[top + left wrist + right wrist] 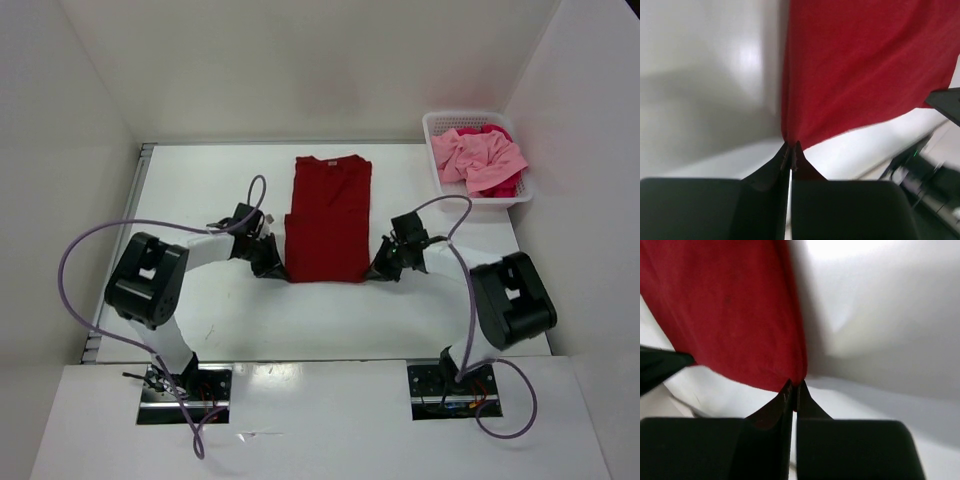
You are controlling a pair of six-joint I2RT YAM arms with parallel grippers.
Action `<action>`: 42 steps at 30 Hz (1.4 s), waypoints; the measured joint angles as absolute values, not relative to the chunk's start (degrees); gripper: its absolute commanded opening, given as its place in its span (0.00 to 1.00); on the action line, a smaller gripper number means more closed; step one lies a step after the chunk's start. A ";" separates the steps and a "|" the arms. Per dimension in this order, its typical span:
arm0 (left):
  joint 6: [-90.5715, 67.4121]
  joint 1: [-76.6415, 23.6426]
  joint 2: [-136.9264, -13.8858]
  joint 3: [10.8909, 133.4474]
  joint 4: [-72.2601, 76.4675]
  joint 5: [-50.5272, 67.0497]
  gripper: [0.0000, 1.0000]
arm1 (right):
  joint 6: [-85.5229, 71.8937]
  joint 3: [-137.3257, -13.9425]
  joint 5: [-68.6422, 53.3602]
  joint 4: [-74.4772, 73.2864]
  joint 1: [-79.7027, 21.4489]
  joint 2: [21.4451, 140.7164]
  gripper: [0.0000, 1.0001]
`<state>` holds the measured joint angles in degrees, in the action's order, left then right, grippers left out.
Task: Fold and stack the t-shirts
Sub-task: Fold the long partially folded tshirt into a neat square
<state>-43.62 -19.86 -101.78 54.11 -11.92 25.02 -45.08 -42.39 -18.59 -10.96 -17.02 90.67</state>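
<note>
I have my left claw (270, 265) and right claw (380, 268) each clamped on a near corner of the dark red t-shirt (330, 215), which lies between them, seemingly part-folded. Two pink t-shirts (478, 160) sit unfolded in the basket (460, 116), beyond my right claw.

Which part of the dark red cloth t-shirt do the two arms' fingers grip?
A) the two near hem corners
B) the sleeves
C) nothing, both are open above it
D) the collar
A: the left fingers and the right fingers are each shut on a near hem corner of the dark red cloth t-shirt.
</note>
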 measured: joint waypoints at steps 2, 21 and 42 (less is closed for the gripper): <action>-41.95 -20.10 -97.14 51.11 -16.03 25.45 0.00 | -46.50 -39.55 -18.68 -13.65 -21.76 85.34 0.00; -39.33 -17.61 -98.94 86.85 -35.00 23.38 0.00 | -40.23 -64.53 -24.95 -29.89 -9.17 88.25 0.00; -47.77 -11.88 -132.60 120.53 -20.56 15.49 0.73 | -39.62 -105.69 -21.58 -25.58 -6.24 127.98 0.42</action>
<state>-47.77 -11.88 -132.60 120.53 -20.56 15.49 -39.62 -105.69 -21.58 -25.58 -6.24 127.98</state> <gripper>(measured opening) 0.625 0.359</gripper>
